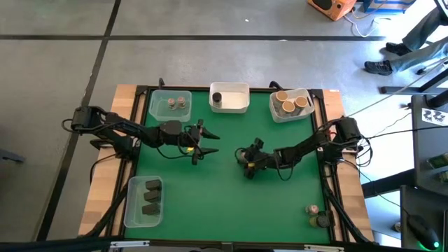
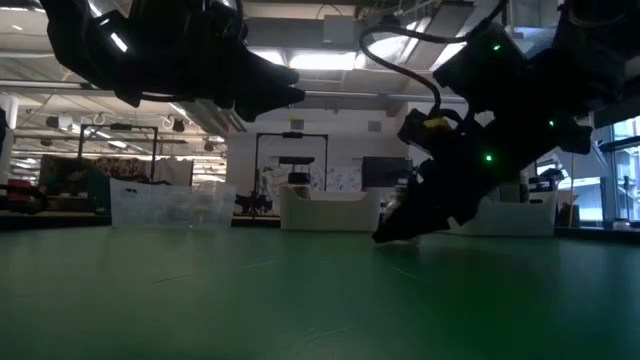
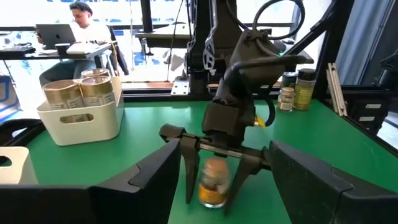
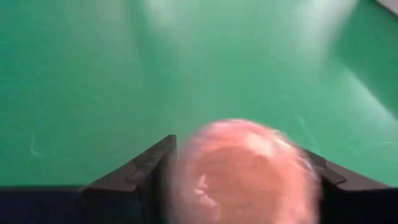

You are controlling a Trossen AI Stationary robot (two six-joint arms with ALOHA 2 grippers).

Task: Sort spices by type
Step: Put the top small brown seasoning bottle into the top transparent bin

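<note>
right gripper (image 3: 214, 177) is mid-table opening around an orange-lidded spice jar (image 3: 213, 182), left gripper (image 1: 201, 142) hanging spread at its 9 o'clock.

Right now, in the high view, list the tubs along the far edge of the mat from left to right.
Clear tub with two grey-lidded jars → white tub with one dark cylinder → white tub with three tan-lidded jars.

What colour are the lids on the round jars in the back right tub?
Tan-orange lids, clearest in the high view, inside the white tub.
</note>
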